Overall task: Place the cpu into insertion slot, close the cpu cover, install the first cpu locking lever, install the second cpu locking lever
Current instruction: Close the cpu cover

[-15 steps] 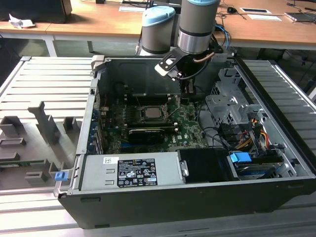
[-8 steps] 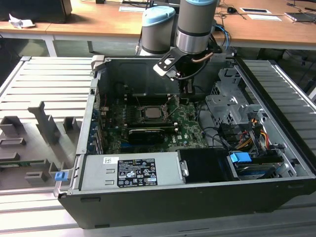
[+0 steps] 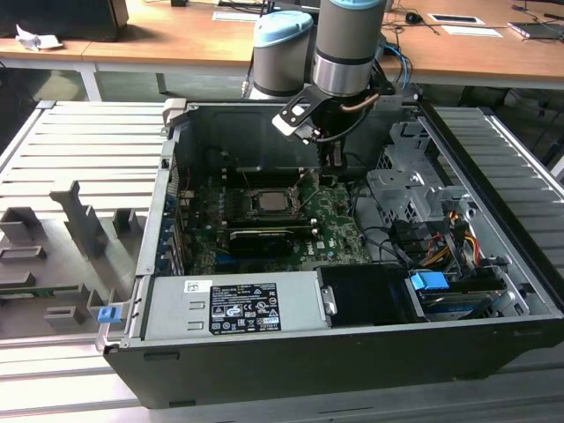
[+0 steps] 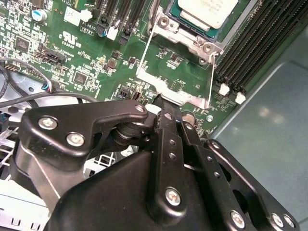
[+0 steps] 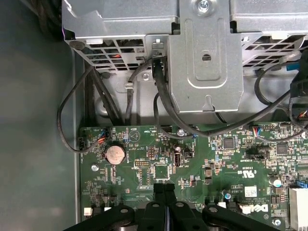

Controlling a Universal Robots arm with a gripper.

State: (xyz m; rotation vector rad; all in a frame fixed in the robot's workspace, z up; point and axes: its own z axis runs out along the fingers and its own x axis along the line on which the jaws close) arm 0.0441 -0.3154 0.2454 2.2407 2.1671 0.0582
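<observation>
A ribbed grey metal bench (image 3: 88,141) carries the open computer case (image 3: 352,370). Beside the case, at the exterior view's left, grey block fixtures (image 3: 75,220) stand on the bench. Behind the case runs a wooden desk (image 3: 176,44) bearing white papers (image 3: 463,19).

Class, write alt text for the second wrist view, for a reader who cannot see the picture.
A black gripper, jaws together, reaches toward a green motherboard, its tip at a silvery metal bracket. Beyond it the pale silver cpu sits uncovered in its socket, with black memory slots alongside.
</observation>
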